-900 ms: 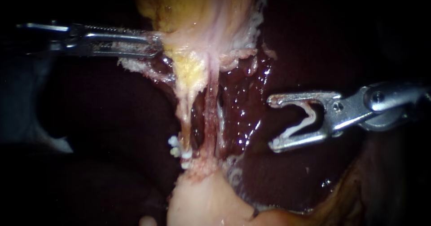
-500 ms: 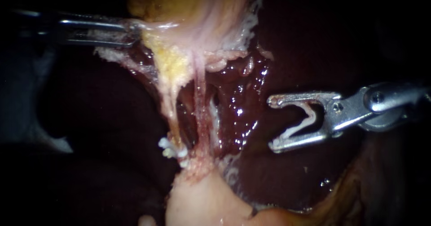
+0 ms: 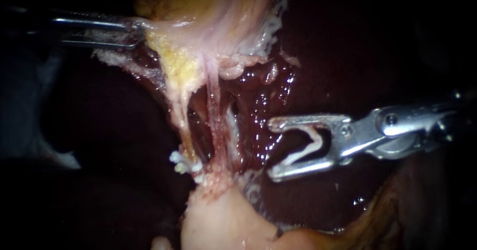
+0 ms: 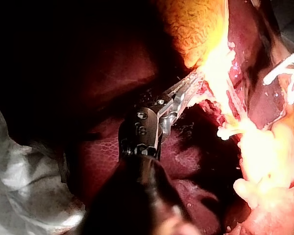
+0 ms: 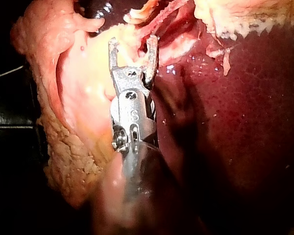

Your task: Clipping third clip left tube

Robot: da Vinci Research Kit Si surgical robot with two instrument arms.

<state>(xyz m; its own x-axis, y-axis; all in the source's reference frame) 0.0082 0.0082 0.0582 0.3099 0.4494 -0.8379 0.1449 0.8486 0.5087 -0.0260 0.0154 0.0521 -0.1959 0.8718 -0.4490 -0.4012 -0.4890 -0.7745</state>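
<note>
Left tube [image 3: 185,116], with white clips [image 3: 181,164] at its end far from the left instrument [image 3: 130,32], lies ahead of the right instrument [image 3: 272,148], clear of its tips. The right jaws stand wide, both touching a loaded clip [image 3: 310,143]. The left jaws pinch the gallbladder [image 3: 213,11]; the left wrist view shows this grip from behind.

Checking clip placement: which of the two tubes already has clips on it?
The left tube, the yellowish one: white clips sit at its lower end. The pinker right tube shows none.
</note>
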